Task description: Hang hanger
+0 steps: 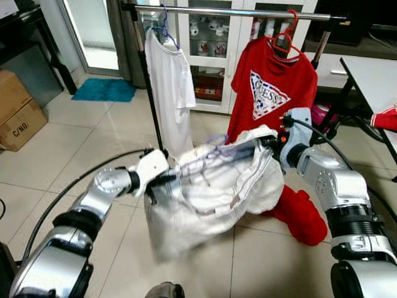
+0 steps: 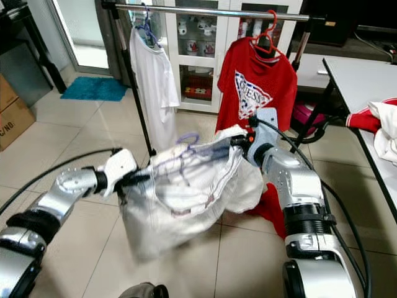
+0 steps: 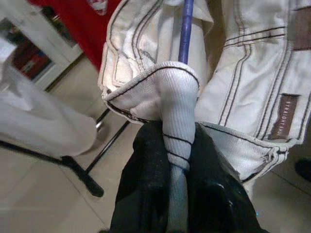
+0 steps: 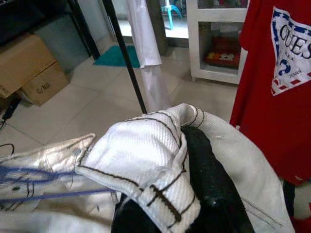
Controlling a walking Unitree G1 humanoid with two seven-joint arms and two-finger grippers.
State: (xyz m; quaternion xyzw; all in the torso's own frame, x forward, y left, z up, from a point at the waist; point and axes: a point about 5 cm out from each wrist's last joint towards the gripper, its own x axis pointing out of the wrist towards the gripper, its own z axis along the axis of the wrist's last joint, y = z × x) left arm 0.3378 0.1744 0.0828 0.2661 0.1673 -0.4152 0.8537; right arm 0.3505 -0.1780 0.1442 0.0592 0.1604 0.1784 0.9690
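A cream-white garment [image 1: 208, 195] on a purple-blue hanger [image 1: 214, 147] hangs stretched between my two grippers, low in front of the clothes rail [image 1: 236, 11]. My left gripper [image 1: 160, 181] is shut on the garment's left end, its fingers [image 3: 146, 184] clamped on the cloth and the hanger's blue bar [image 3: 185, 29]. My right gripper [image 1: 268, 144] is shut on the garment's right end, its black finger [image 4: 209, 179] pressed under a fold of the cloth. The hanger's hook [image 2: 188, 138] sticks up above the cloth, well below the rail.
On the rail hang a white t-shirt [image 1: 169, 87] at the left and a red t-shirt [image 1: 270, 87] on a red hanger at the right. A white cabinet [image 1: 211, 49] stands behind. Cardboard boxes [image 1: 15, 112] sit at far left, a table [image 1: 372, 81] at right.
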